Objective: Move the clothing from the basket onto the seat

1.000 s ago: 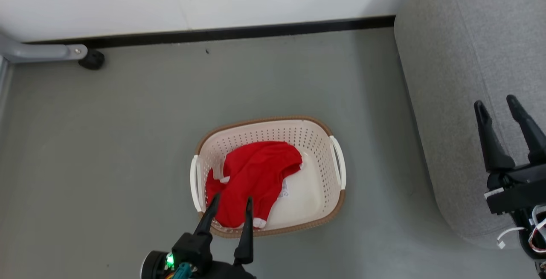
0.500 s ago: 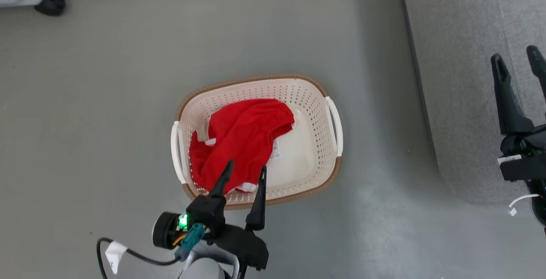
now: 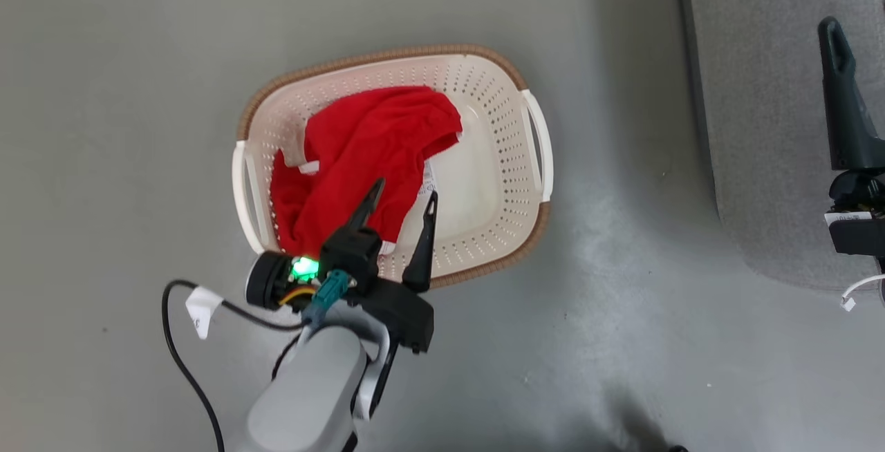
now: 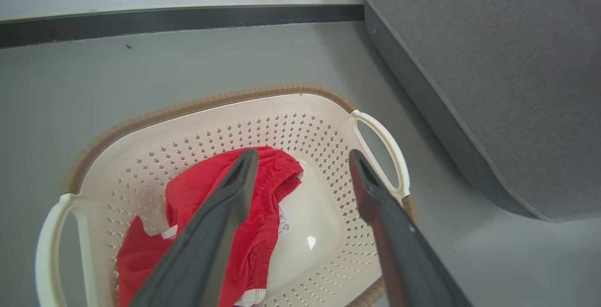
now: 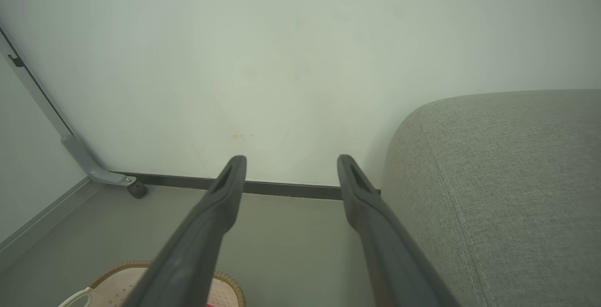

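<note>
Obs. Clothing [image 3: 359, 155]: bright red, crumpled in one heap inside the basket [image 3: 498, 182]. It lies against the basket wall farthest from the seat [image 3: 760, 127] and spills toward the basket's middle. White trim [image 4: 249, 297] shows at the heap's near end. One garment or two: cannot tell. The half of the basket bottom toward the seat is bare.

Basket stands on the grey floor [image 3: 138, 127]. The seat is off the basket's handle [image 3: 536, 141] side, apart from it, with a strip of floor between.

Left gripper [image 3: 405, 188]: over the basket's near rim, pointing into the basket, jaws spread wide and empty. One finger lies over the red heap, the other over the bare bottom. Contact with the fabric: cannot tell.

Right gripper [image 5: 291, 158]: well away from the basket, up beside the seat, jaws spread, holding nothing.

Stage (judgement): first pick not yet made; the whole load remains to move.

Handling (judgement): soft, light, limp. No stiffness, so it will hang and lengthen when lifted and may drag on the basket rim. Not fragile; the cloth should give the jaws good grip. Best hold is the raised fold at the heap's middle, several layers at once, rather than a thin trimmed edge. Lift well clear of the basket rim before crossing to the seat. Risk: a pinch on the top layer alone could leave a second garment in the basket, if there is one.
</note>
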You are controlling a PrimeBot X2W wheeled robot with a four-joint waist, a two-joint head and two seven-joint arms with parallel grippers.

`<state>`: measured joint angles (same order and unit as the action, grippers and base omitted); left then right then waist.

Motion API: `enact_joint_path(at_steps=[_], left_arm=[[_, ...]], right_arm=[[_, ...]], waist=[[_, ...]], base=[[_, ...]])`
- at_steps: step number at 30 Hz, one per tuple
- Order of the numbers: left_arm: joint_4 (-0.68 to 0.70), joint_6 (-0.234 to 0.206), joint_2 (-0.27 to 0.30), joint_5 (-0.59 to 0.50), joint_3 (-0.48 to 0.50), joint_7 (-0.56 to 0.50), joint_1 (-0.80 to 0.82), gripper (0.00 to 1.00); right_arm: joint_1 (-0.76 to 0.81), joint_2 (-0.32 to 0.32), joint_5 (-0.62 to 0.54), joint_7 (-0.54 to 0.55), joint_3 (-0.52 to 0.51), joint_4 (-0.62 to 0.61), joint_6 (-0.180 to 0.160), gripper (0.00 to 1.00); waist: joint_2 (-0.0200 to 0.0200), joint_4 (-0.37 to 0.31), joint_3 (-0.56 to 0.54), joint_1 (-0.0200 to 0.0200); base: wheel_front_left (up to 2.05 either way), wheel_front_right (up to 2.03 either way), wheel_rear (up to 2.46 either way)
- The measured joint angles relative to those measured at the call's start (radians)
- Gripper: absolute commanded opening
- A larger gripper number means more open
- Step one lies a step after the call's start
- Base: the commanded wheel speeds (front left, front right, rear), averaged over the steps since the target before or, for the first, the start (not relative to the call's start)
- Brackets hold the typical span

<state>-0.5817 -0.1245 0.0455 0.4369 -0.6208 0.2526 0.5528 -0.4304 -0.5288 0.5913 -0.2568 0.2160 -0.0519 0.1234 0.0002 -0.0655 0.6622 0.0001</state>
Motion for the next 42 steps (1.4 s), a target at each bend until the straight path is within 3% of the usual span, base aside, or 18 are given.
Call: enact_joint_path(at_steps=[7,18,32,42], left_arm=[[-0.119,0.000,-0.002,-0.001,-0.019,-0.005,0.140,1.00],[-0.291,0.000,-0.005,-0.014,-0.008,-0.135,0.305,1.00],[-0.459,0.000,-0.007,-0.105,0.026,-0.310,0.463,1.00],[-0.498,0.000,-0.007,-0.160,0.066,-0.345,0.492,1.00]], right_arm=[[-0.034,-0.030,0.022,0.000,0.048,-0.063,0.000,1.00],[-0.099,-0.046,0.061,0.000,0.090,-0.106,0.000,1.00],[-0.112,-0.045,0.088,0.000,0.117,-0.108,0.000,1.00],[-0.114,-0.046,0.091,0.000,0.128,-0.108,0.000,1.00]], waist=[[0.0000,-0.014,0.086,0.0000],[-0.0001,-0.041,0.210,0.0000],[-0.0001,-0.083,0.294,-0.0001],[-0.0001,-0.086,0.315,-0.0001]], base=[[0.00,0.00,0.00],[0.00,0.00,0.00],[0.00,0.00,0.00],[0.00,0.00,0.00]])
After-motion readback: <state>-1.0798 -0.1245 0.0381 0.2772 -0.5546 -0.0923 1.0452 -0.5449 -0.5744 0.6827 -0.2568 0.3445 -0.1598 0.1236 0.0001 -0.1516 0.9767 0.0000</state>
